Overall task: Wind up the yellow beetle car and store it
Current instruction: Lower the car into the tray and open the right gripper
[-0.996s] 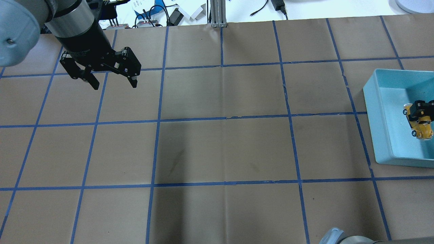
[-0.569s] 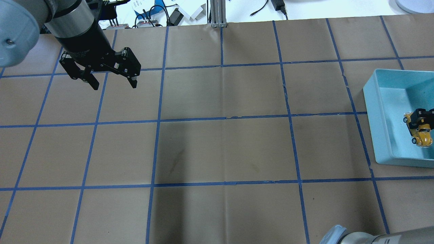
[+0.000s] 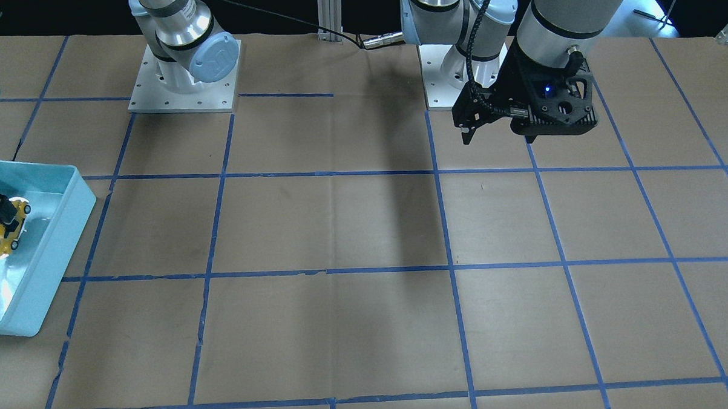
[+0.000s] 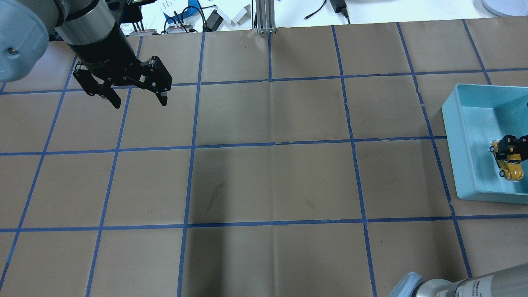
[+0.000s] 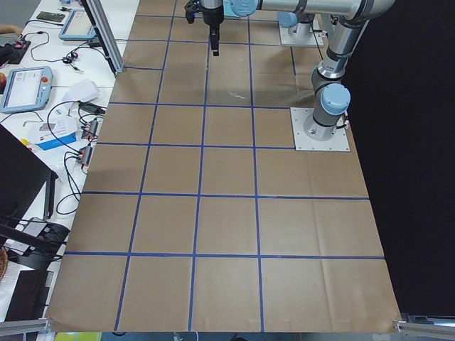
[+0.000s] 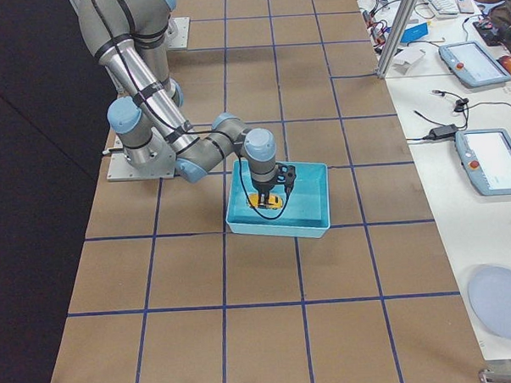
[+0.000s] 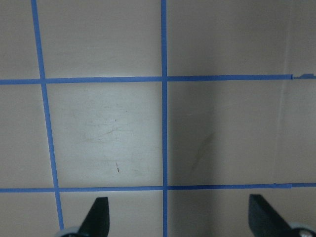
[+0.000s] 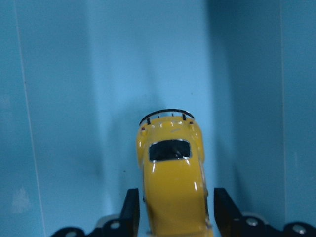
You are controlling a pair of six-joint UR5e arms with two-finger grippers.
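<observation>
Between the opening right jaws: yellow beetle car [image 8: 170, 187], low inside the teal bin [image 4: 458, 136] at the right end of the bench [image 4: 268, 181]. Best set level on all wheels, released gently, then cleared by lifting straight up past the walls. Spread wide and empty, the left jaws, above brown paper gridded in blue tape [image 4: 231, 145]. Beyond, side desks with tablets [image 6: 492, 160] and cables.

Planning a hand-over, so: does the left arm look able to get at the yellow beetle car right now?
Probably not. The yellow beetle car is in the teal bin at the table's far right end, between the fingers of the right gripper; the open left gripper hovers at the opposite end.
</observation>
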